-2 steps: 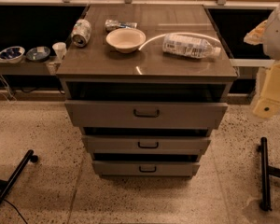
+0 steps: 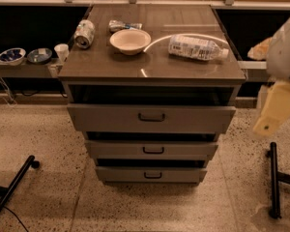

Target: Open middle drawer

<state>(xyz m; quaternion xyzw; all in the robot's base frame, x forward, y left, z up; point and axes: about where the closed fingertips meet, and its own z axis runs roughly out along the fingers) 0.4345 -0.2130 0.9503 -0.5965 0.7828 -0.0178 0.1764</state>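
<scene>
Gripper (image 2: 275, 108) hangs at right edge, fully open; middle drawer (image 2: 116, 150) handle (image 2: 153, 150) lies leftward in view, lower, well apart.

Warm, dim light from overhead. Glare streaks mark the glossy bench (image 2: 101, 64) top. Deep shadow fills the gap above each drawer front, including the middle drawer (image 2: 152, 150), and the recesses on either side. The pale pincer (image 2: 275, 111), at the right edge, catches the strongest light.
</scene>
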